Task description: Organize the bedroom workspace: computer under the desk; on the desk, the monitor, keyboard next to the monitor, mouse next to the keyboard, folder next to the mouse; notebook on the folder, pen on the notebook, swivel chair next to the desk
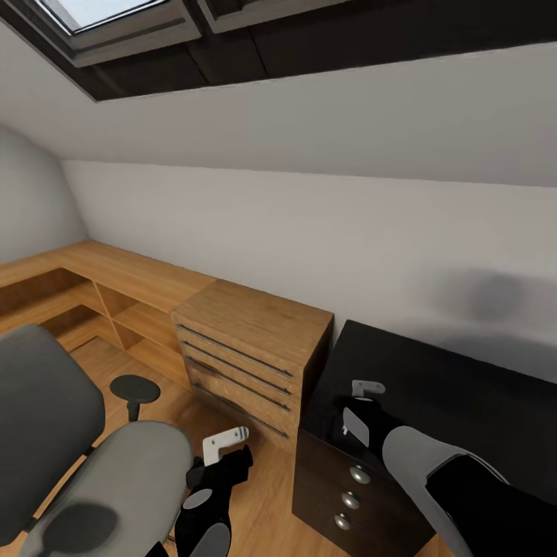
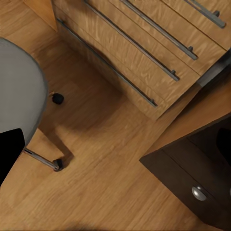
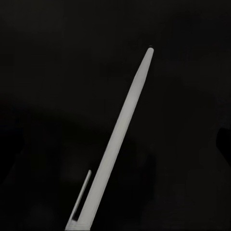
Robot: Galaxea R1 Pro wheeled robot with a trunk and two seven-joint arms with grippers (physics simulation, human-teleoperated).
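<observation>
**A:** Head camera first. What have you got?

**B:** My left gripper (image 1: 224, 447) hangs low over the wood floor (image 1: 255, 503), just beside the swivel chair (image 1: 93, 464), whose grey seat and backrest sit at my left. Its black fingers look parted with nothing between them. My right gripper (image 1: 362, 402) is over the near edge of the black cabinet (image 1: 433, 387). I can't tell from here how its fingers stand. Between the two arms is a wooden drawer unit (image 1: 247, 348), with the long wooden desk (image 1: 116, 271) running off along the wall.

**A:** Left wrist?

**B:** Looking down at floor, the chair's grey seat (image 2: 19, 91), two casters (image 2: 57, 98), the drawer fronts with bar handles (image 2: 144, 43), and a corner of the black cabinet with a round knob (image 2: 199, 193).

**A:** Right wrist?

**B:** The pen (image 3: 115, 149)! Pale, slim, clip visible, slanting across a black background. It starts right at the camera's edge, so whether my fingers are clamping it I can't tell.
</observation>
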